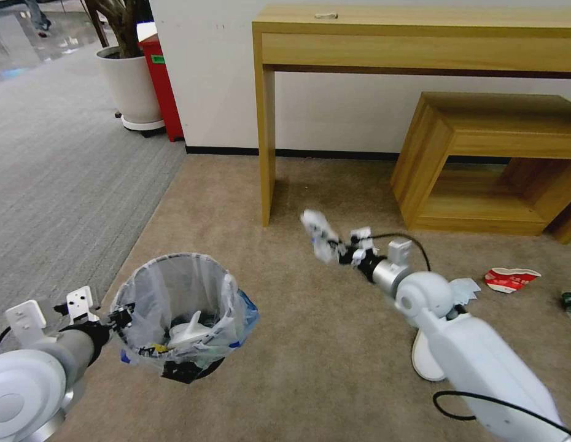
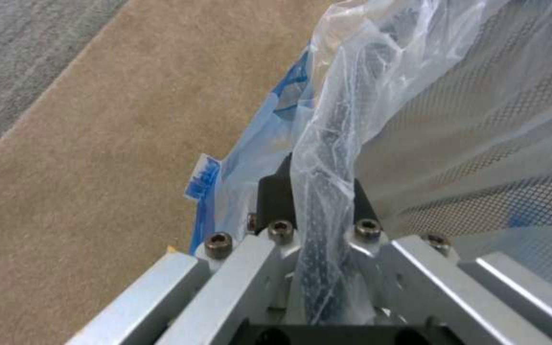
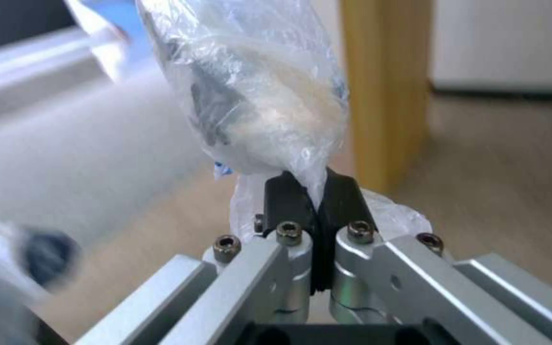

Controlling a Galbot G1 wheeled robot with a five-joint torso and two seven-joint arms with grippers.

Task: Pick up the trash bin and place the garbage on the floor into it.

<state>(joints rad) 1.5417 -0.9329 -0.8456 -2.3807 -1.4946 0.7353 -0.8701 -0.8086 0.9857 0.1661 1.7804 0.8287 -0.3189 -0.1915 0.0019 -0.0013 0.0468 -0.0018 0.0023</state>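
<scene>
Left gripper (image 1: 118, 317) is clamped on the rim of the trash bin (image 1: 175, 307) — in the left wrist view the pads pinch mesh wall and clear liner together, bin held up off the tan carpet (image 1: 285, 368) at the robot's lower left. Bin already has some litter in it, something white among it.

Right gripper (image 1: 342, 250) is closed tight on a plastic-wrapped white item (image 1: 317, 235), pads (image 3: 283, 201) biting a thin fold of the film, item sticking out beyond the fingertips. It's in the air in front of the wooden desk leg (image 1: 267, 141), well right of the bin and not yet over the opening.

Still on the floor: crushed red-white bowl (image 1: 509, 279), a white slipper (image 1: 428, 359) under the right arm, a pale blue mask (image 1: 465, 288) beside it.

Step in hand, as I read it: carry the wrapped item over the bin and drop it.
- Grip is on loose film only — I'd move smoothly, it could slip or tear.
- Get the item fully above the mouth before opening; the liner sags inward.
- Keep the bin level; one-sided rim hold will let it tilt.
</scene>
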